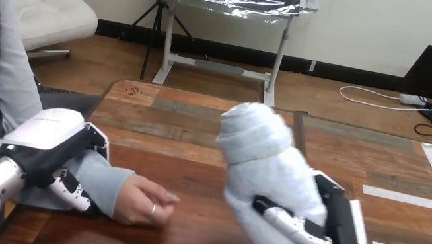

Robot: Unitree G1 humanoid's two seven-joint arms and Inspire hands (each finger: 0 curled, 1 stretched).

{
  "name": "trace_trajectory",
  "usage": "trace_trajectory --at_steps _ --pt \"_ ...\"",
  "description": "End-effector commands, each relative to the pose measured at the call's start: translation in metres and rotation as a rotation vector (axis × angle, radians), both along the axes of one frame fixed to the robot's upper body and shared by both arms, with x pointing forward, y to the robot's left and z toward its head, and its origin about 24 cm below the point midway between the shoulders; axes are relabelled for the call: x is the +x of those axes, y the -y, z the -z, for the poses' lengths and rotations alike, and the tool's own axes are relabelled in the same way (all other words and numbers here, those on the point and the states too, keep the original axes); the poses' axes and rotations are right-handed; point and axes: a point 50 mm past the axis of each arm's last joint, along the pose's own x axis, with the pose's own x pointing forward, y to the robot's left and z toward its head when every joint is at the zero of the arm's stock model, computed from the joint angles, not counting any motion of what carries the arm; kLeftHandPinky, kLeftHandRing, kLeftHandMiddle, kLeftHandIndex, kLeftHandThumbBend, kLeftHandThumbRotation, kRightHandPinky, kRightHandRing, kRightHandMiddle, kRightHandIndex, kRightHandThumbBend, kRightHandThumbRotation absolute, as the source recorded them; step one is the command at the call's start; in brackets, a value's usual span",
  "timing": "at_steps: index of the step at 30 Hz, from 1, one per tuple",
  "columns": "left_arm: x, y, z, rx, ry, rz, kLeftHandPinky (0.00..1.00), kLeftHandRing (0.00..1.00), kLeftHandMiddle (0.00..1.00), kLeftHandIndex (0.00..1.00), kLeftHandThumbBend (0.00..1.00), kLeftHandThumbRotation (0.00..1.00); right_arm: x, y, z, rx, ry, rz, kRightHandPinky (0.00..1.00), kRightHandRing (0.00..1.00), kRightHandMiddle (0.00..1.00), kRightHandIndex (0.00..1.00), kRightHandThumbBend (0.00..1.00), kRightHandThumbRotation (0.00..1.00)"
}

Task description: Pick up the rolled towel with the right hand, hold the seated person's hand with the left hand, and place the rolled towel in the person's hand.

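Checking hidden areas first, Technician: what is the left hand (53, 137) covering?

Technician: It is lying over the person's forearm (102, 179) and hiding much of the sleeve. One finger (72, 194) is curling round the sleeve's near side, so this hand is gripping the forearm. Another finger is partly showing at the sleeve's far side.

Inspector: And the person's hand (146, 200)?

Technician: It is resting on the desk (193, 158), loosely curled, just past the cuff.

Inspector: Where is the rolled towel sitting?

Technician: The rolled towel (265, 171) is standing tilted in the right hand (335, 227), whose fingers (289, 223) are wrapping round its lower half. The towel is hiding the palm. Whether its bottom end is touching the desk is hard to tell. Bare desk is lying between the towel and the person's hand. The bottom edge is cutting off both arms.
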Motion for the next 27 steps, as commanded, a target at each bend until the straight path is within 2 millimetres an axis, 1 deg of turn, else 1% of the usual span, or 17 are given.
trace_trajectory --at_steps 1,13,20,27 --pt "0.021 0.025 -0.035 -0.079 0.167 0.094 0.28 0.33 0.38 0.39 1.0 0.0 0.029 -0.015 -0.029 -0.007 0.146 -0.038 0.26 0.32 0.45 0.46 0.64 0.0" --pt "0.023 0.031 -0.042 -0.083 0.196 0.127 0.28 0.32 0.38 0.38 0.99 0.0 0.028 -0.024 -0.021 -0.048 0.114 -0.056 0.26 0.31 0.44 0.46 0.65 0.0" --pt "0.022 0.034 -0.045 -0.104 0.219 0.148 0.27 0.32 0.37 0.38 0.99 0.0 0.028 -0.027 -0.019 -0.07 0.105 -0.064 0.26 0.3 0.42 0.46 0.67 0.0" --pt "0.023 0.036 -0.048 -0.116 0.224 0.163 0.27 0.32 0.37 0.37 0.99 0.01 0.027 -0.03 -0.016 -0.086 0.097 -0.083 0.25 0.3 0.41 0.46 0.66 0.0"
